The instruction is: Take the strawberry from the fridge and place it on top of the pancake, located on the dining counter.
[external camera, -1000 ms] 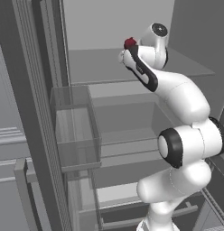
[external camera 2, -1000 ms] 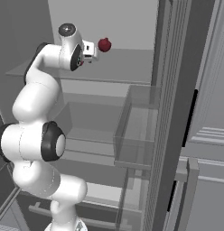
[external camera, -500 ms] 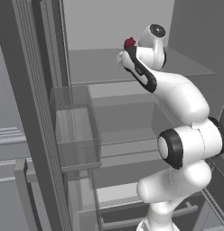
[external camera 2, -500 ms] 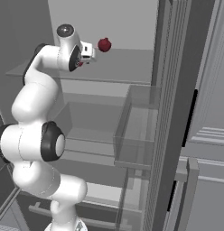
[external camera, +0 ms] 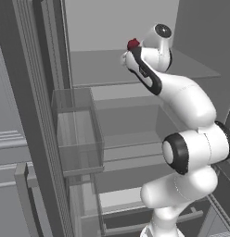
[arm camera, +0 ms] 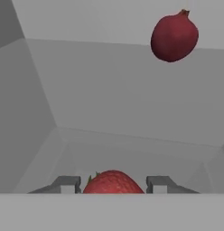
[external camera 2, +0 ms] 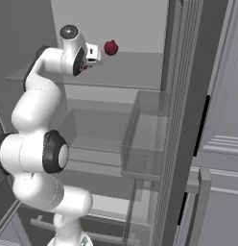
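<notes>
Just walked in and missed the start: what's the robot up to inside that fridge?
The white arm is reaching onto an upper shelf of the open fridge. Its hand has a finger on either side of the strawberry, closed in around it, so it looks like it is grabbing the berry. In the hand view, a darker maroon round fruit sits farther back on the same shelf, untouched. The strawberry has not left the fridge yet.
</notes>
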